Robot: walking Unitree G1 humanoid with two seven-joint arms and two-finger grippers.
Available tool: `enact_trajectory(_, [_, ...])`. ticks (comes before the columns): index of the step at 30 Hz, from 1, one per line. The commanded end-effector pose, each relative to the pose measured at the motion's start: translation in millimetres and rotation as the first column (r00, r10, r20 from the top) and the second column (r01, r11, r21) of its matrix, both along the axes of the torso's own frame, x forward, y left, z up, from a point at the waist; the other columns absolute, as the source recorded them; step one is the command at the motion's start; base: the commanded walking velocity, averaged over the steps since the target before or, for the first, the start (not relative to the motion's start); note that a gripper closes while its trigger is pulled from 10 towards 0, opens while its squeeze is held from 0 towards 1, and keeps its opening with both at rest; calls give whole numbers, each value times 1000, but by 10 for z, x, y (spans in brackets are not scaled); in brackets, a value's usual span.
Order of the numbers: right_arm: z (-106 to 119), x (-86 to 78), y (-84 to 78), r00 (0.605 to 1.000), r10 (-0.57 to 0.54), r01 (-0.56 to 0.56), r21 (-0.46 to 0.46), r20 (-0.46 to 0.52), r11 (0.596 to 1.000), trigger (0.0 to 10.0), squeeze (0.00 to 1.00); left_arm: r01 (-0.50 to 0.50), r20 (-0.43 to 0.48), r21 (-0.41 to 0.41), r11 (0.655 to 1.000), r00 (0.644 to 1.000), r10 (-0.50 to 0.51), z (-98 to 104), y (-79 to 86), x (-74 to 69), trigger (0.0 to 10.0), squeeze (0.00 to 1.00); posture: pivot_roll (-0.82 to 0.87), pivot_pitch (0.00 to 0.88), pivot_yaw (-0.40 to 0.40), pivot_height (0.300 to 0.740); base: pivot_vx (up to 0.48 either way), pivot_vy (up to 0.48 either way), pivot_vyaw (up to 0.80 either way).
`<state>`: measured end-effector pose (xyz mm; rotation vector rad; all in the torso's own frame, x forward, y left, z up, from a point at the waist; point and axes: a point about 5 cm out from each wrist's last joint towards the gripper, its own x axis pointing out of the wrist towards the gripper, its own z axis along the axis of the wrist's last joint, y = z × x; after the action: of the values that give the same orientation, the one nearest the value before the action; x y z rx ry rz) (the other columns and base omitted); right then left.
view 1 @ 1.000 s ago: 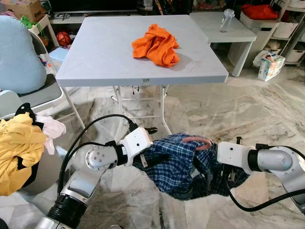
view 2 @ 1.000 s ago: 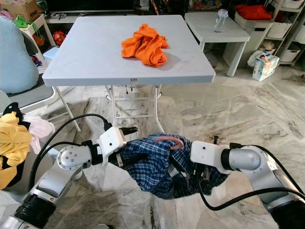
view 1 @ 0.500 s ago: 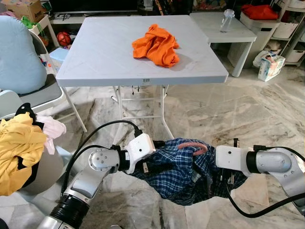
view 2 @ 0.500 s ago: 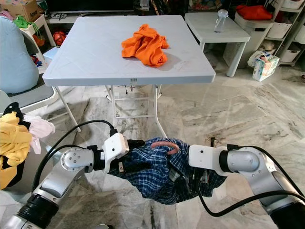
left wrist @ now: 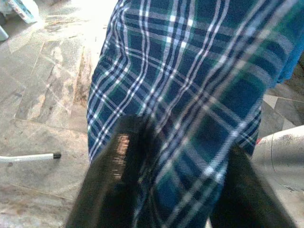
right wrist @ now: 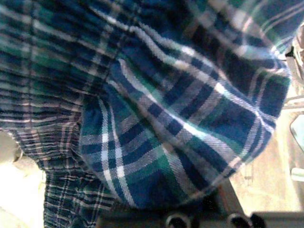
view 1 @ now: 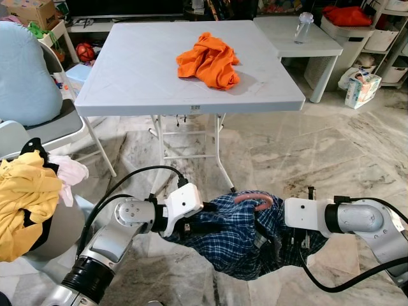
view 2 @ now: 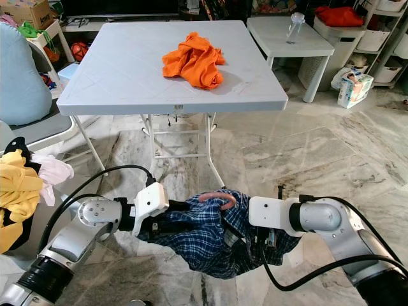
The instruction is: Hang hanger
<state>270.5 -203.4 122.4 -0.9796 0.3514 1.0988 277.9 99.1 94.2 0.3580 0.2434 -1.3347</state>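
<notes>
Marble floor (view 1: 331, 153); pink hanger (view 1: 254, 200) hook up (shirt (view 1: 236, 236) draped).

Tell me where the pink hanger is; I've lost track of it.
In the left eye view, the pink hanger pokes from the plaid shirt, low centre between both pincers.

Left gripper (left wrist: 161, 180) jaws apart; right gripper (view 2: 258, 239) jaws hidden.

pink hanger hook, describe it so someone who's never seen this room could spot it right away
Start at the grey folding table with the orange garment on it, then drop to the marble floor in front, where the two silver arms hold up a blue plaid shirt. The pink hanger hook curves out of the shirt's top, the one pink piece against dark plaid.
</notes>
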Motion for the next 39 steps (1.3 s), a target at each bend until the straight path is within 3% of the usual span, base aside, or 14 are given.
enact_trajectory(1, [88,48,19,999,9,-10,20,49,1000,10000,0,2,-13,27,1000,1000,-1,-4,37,30,0,0,23,57,-12,740,0,0,0])
enact_trajectory(14, [124,137,43,996,0,-3,24,90,1000,10000,0,-26,-24,30,999,999,27,-27,98,72,0,0,27,50,-21,740,0,0,0])
enact_trajectory(23, [107,189,88,994,-5,2,31,108,1000,10000,24,-122,2,-25,992,992,122,-37,162,107,0,0,23,50,-17,740,0,0,0])
enact_trajectory(25, [106,202,101,994,-4,0,34,112,999,10000,1000,-139,4,-31,990,990,140,-50,174,101,0,0,23,50,-17,740,0,0,0])
enact_trajectory(33, [159,438,38,966,-48,61,-45,254,997,10000,1000,-221,-5,-48,974,975,221,-131,255,60,0,0,36,49,-22,740,0,0,0])
enact_trajectory(35, [220,576,-32,939,-115,138,-51,323,989,10000,1000,-268,-12,-57,962,963,268,-153,294,61,0,0,40,49,-26,740,0,0,0])
enact_trajectory(39, [267,681,-121,906,-158,204,-80,392,976,10000,1000,-333,-8,-66,941,943,333,-161,339,97,0,0,42,49,-26,740,0,0,0])
